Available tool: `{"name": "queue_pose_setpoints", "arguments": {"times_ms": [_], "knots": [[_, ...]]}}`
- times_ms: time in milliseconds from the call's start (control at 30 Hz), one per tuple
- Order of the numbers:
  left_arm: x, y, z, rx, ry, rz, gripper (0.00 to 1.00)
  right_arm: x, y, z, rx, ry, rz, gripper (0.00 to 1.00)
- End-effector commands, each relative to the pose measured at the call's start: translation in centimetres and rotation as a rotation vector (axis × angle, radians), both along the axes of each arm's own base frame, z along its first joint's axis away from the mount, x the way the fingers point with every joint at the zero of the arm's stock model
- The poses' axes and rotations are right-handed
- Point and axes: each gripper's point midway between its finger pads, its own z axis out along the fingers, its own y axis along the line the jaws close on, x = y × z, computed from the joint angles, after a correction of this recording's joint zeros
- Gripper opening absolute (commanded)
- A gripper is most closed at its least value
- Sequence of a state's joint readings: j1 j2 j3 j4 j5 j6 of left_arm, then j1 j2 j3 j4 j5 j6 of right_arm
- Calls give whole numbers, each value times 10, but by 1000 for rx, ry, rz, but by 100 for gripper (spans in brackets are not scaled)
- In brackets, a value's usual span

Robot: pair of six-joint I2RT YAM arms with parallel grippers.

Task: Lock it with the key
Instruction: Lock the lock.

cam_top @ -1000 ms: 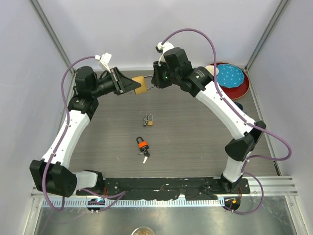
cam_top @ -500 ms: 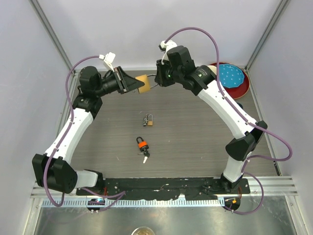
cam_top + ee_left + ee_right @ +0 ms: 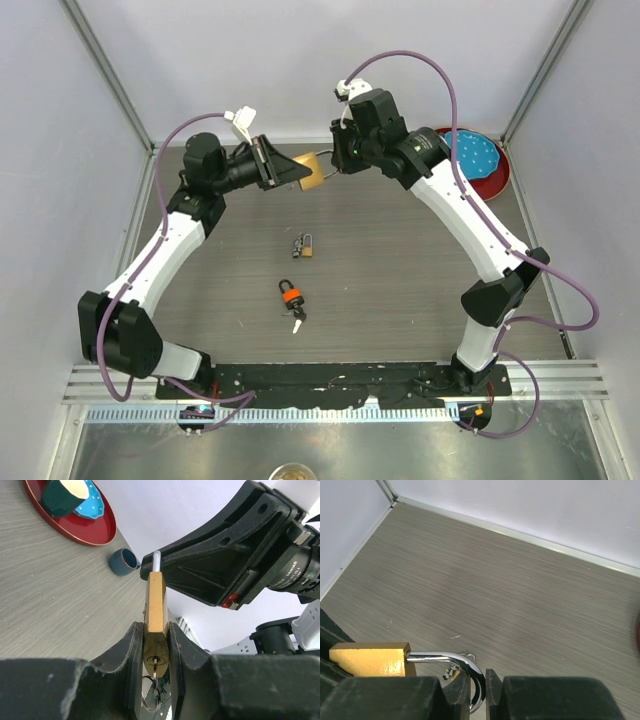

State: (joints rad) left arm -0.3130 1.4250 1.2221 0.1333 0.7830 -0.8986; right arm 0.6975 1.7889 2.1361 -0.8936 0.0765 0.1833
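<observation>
At 12 o'clock left gripper (image 3: 153,632) jaws are clamping padlock (image 3: 156,597), right gripper (image 3: 477,681) jaws pinching shackle (image 3: 451,656); skewed push is probably risking shackle slipping free.

The only readable lettering is "DAMIAO", white on the black motor housing (image 3: 294,566) behind the right hand (image 3: 155,565).

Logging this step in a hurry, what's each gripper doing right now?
Left gripper: closed, holding the brass padlock by its body.
Right gripper: closed, pinching the shackle of that padlock.
</observation>
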Motion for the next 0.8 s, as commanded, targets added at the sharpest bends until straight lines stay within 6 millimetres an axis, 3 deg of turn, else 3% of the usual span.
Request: {"name": "queue_pose_setpoints", "arguments": {"times_ms": [0,100,300,633,767], "knots": [[-42,-83,-32,16,56,-249,0,-171,142,170,658,-116,843,2],[-46,-92,-31,-14,60,-259,0,-174,145,172,674,-103,861,1],[-37,-92,-11,-50,1,-200,0,-181,148,158,661,-54,878,2],[-33,-63,-2,-66,-22,-109,0,-177,137,126,582,-16,806,1],[-33,-55,1,-79,-29,-84,0,-176,134,124,571,-22,794,1]]}}
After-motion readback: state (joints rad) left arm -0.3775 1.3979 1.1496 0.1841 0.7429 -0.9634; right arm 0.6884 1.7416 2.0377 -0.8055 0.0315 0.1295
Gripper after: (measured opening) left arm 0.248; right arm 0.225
